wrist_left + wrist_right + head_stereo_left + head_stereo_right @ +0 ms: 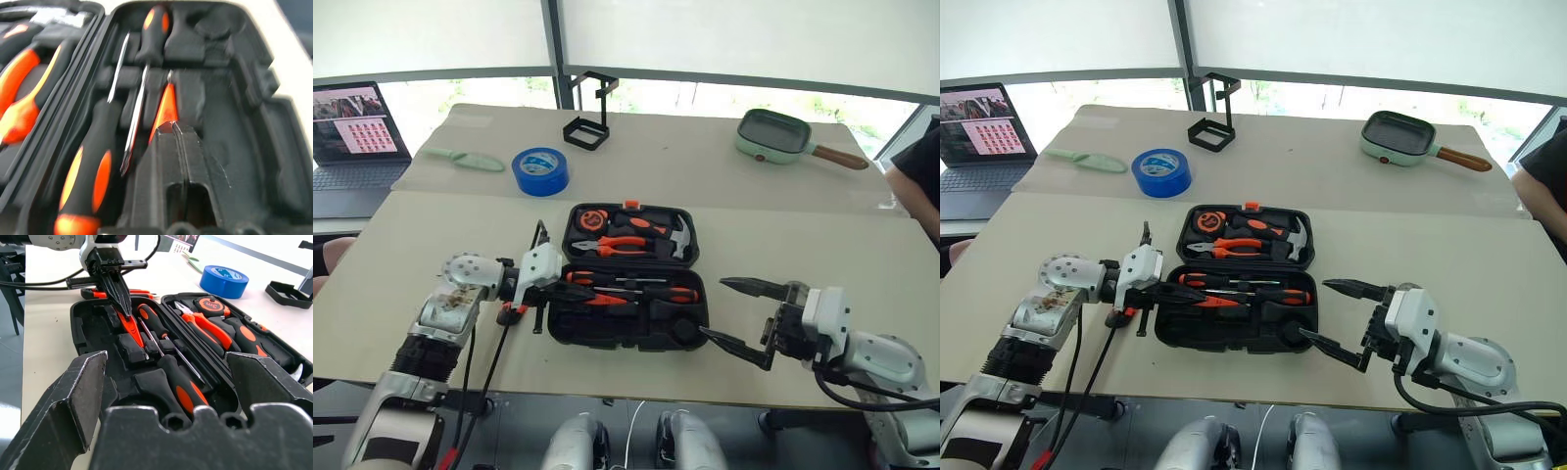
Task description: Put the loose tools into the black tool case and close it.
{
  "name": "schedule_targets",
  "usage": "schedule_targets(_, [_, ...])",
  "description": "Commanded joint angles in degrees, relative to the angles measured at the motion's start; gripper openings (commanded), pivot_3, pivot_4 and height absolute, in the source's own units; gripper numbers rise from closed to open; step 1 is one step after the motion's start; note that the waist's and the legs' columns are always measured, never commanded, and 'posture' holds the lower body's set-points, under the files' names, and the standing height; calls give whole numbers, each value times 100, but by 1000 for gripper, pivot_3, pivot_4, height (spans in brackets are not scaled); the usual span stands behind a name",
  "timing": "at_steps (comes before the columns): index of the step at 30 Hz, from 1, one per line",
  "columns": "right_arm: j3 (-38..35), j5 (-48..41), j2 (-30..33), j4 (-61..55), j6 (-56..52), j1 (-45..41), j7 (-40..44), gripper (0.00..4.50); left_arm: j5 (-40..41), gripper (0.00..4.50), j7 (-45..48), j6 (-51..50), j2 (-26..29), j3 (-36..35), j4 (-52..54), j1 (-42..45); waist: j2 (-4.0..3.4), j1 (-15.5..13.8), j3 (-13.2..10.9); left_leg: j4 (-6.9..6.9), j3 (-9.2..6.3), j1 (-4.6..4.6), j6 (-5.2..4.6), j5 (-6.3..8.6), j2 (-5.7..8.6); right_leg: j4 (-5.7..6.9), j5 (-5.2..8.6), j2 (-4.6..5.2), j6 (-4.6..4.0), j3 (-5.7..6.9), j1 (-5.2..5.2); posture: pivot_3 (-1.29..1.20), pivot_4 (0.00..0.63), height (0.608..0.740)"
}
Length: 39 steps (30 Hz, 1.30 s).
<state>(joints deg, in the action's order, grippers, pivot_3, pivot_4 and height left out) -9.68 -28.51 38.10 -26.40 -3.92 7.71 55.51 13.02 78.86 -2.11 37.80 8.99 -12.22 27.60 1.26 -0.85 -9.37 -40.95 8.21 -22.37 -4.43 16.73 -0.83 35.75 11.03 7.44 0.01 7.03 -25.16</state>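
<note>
Black tool case point(631, 274) lies open and flat at the centre of the left eye view, on a beige table point(803, 245). Its far half holds orange-handled pliers point(622, 249) and a hammer point(677, 238). Its near half holds two black-and-orange screwdrivers point(646, 291) and a thin orange screwdriver point(597, 299); the slots along the near edge are dark and hard to make out.

At centre left, the left gripper point(1197, 291) reaches into the near half with its fingers pressed together, their tips at the thin orange screwdriver. Whether they pinch it or merely touch it cannot be told; the left wrist view is blurred.

At lower right, the right gripper point(736, 311) hovers just beside the case's right end, fingers spread wide, holding nothing.

Blue tape roll point(540, 170) sits in the upper left, well apart from the case. Laptop point(352, 137) is cut off by the left edge.
</note>
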Motion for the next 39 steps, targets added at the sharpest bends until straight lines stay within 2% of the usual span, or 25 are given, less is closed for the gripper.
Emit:
schedule_targets(1, [-196, -174, 42, -62, 37, 48, 55, 4500, -187, 58, 60, 262, 22, 155, -34, -26, -1, -2, 0, 0, 1, 1, -1, 0, 0, 0, 0, 0, 0, 0, 1, 0, 150, 740])
schedule_targets(10, [-282, -164, 50, -11, 53, 101, 107, 4500, -595, 58, -167, 44, 108, 383, -233, -62, -6, 0, 4, 1, 1, 8, -1, 1, -1, 1, 0, 0, 0, -1, 5, 0, 150, 740])
schedule_targets(17, [-313, -201, 64, 23, 37, 134, 185, 4500, 320, 58, 16, -421, -160, -29, 184, -160, -14, -20, 8, 0, -3, 12, -14, 8, -1, 3, -1, 5, 1, -1, 9, 0, 150, 740])
schedule_targets(21, [-331, -229, 73, 65, 32, 146, 240, 4500, 540, 58, -162, -553, -267, -220, 350, -154, -13, -38, 8, -1, -2, 2, -5, 3, -1, 1, -1, 3, 0, 1, 3, 0, 150, 740])
schedule_targets(27, [-284, -317, 29, 40, -76, 72, 147, 4500, -71, 58, -608, -319, -258, -7, 25, -59, -13, -41, 7, 0, 1, 0, -9, 5, 1, -5, -4, -2, -4, 2, 4, 0, 150, 740])
schedule_targets(33, [-298, -330, 59, 75, -132, -8, 169, 4500, -154, 58, -291, -166, -199, 235, -21, -208, -15, -40, 9, 1, 0, 8, -6, 5, 0, -4, -1, 5, 2, -1, 6, 0, 150, 740])
schedule_targets(39, [-300, -307, 38, 88, -121, -4, 176, 4500, -503, 58, -689, -276, -245, 368, -144, -144, -30, -41, 18, 3, 0, 12, -6, 4, -1, -4, -1, 6, 2, -2, 10, 0, 150, 740])
